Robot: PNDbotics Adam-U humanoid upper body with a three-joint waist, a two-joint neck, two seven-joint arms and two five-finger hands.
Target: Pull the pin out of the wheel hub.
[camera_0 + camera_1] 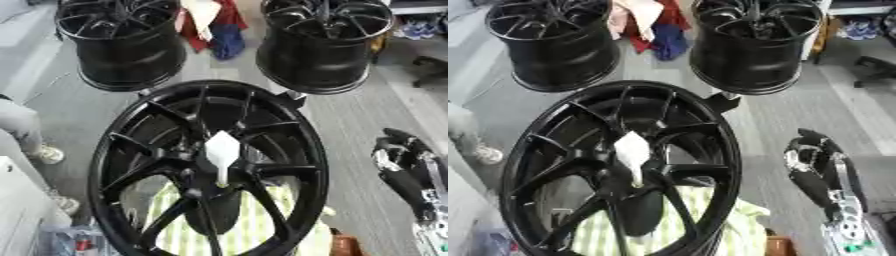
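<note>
Left eye view: a large black wheel hub (208, 170) fills the middle of the frame, its spoked face turned up toward the camera and its rim running from the centre down past the lower edge. A white pin (221, 155) stands in the hub's centre, with a broad, pointed white head and a narrower shaft going down into the bore where the spokes meet. The pin is seated in the hub, and no hand touches it.

Through the gaps between the lower spokes a pale green and white striped cloth (188, 230) shows beneath the hub.

The right hand (811, 172) hangs at the right side of the frame, well apart from the hub's rim, black with silver parts along the forearm. Its fingers are bent over and hold nothing; the thumb and fingers stay off both the hub and the pin. The left hand does not show in either view.

Beyond the hub, two more black wheels stand on the grey floor: one at the far left (121, 42) and one at the far right (322, 45), each showing its deep barrel and spoked top. Between them lies a heap of red, blue and white fabric (213, 27). A small orange-brown object (779, 246) sits by the lower right of the hub's rim.
</note>
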